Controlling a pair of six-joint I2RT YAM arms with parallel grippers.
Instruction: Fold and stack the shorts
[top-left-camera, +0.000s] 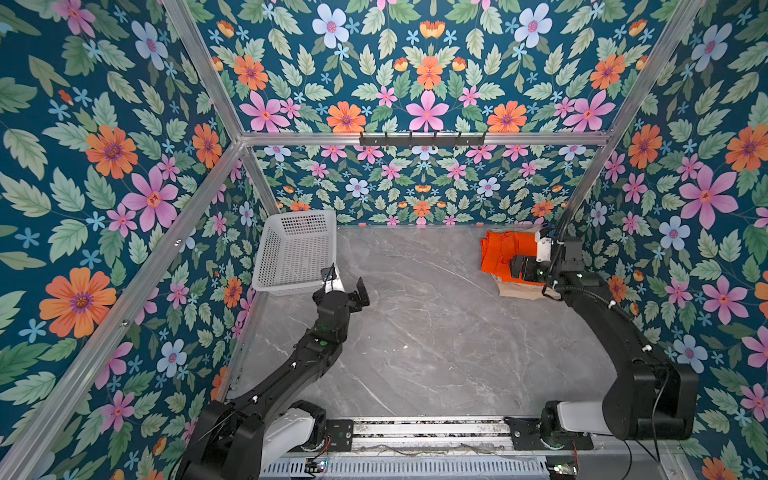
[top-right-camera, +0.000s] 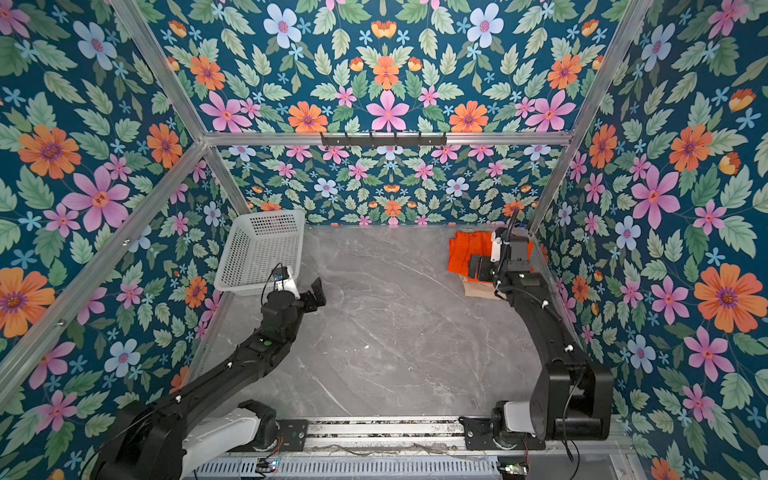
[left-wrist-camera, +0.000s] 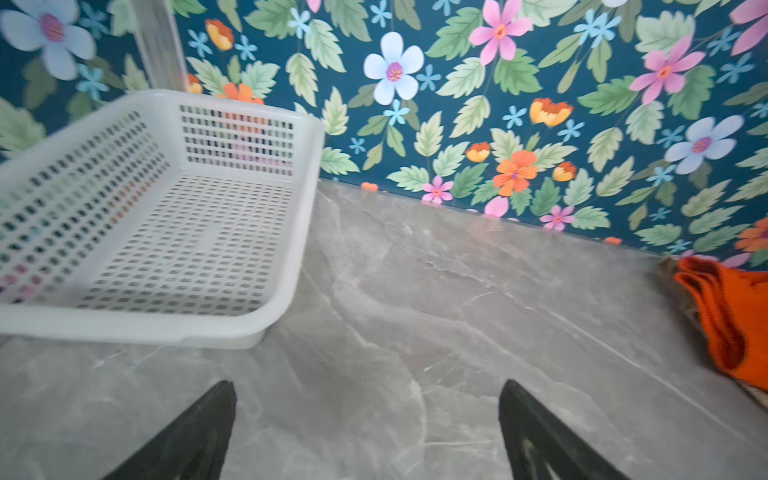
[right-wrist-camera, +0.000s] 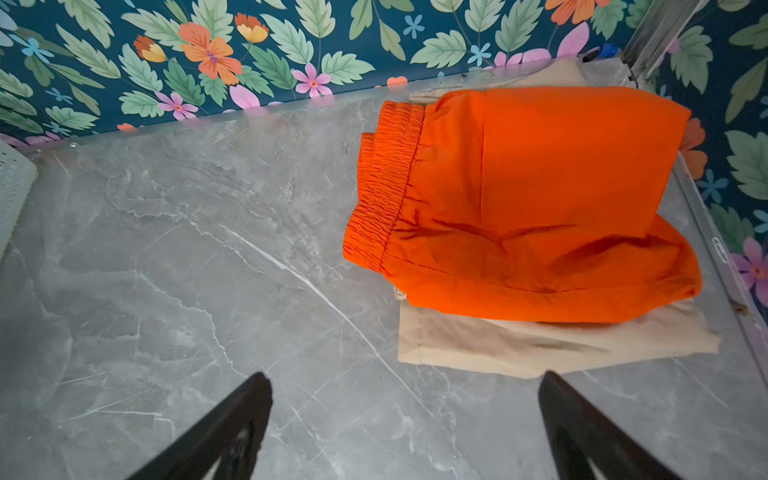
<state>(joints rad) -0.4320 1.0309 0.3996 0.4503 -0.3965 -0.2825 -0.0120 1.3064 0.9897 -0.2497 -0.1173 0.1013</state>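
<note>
**Top views**
- orange shorts (top-left-camera: 500, 249): folded, at the upper right of the table (top-left-camera: 436, 340), in the corner by the back wall. The gathered edge faces frame left. The long axis runs left to right, as far as the arm leaves it visible.
- beige shorts (top-left-camera: 513, 289): under the orange pair, with a strip showing along its lower edge.
- right gripper (top-left-camera: 524, 268): over the orange pair. Whether it touches the cloth cannot be told from here.
- left gripper (top-left-camera: 355, 296): mid-left, over bare table just beside the lower right corner of the white basket (top-left-camera: 270, 257). It carries nothing.
- Both top views agree on all of this.

**Left wrist view**
- left gripper (left-wrist-camera: 368, 385): fingers (left-wrist-camera: 199, 428) spread wide at lower frame, with only table between them.
- The basket sits at upper left.
- The orange pair is at the right edge, with beige beneath it.

**Right wrist view**
- orange shorts (right-wrist-camera: 540, 199): upper right of frame. The elastic waistband (right-wrist-camera: 386, 187) is at frame left and the legs point toward frame right. The long axis runs left to right, slightly tilted.
- beige shorts (right-wrist-camera: 540, 347): beneath, along the same axis, protruding at the lower and upper edges.
- right gripper (right-wrist-camera: 405, 377): fingers set wide apart at lower frame, with only table between them. They touch neither pair in this view.
</note>
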